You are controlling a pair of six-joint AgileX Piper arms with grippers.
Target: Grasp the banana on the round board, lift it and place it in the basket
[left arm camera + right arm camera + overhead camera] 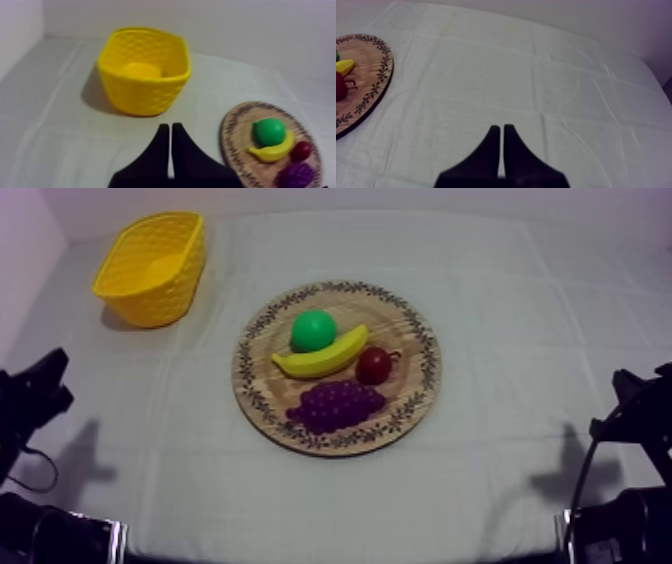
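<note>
Partly cut off in the right wrist view, the wooden board (408,325) shows just one arc of its rim, with no more than a yellow tip of the banana (320,359) and half of the small red fruit (374,366). By the left wrist view, the bunch of grapes (338,405) is clipped at the frame edge. From above, the arms are black shapes at the lower edges, their grippers hard to make out there.

Round and of pale grained wood, the board has a dark leafy pattern along its rim. The yellow basket (168,296) is plastic with a woven lattice wall, an open oval mouth and nothing inside. Faint fold lines cross the cloth (500,308).

Smooth, yellow and gently curved, the banana lies across the middle of the board, touching a round green fruit (313,330) on its far side, with the red fruit at one end and the knobbly purple grapes just beside it on the near side. Basket and board stand well apart.

Both the left gripper (170,126) and the right gripper (501,127) have their fingers pressed together into a narrow wedge, pinching nothing, over bare cloth
</note>
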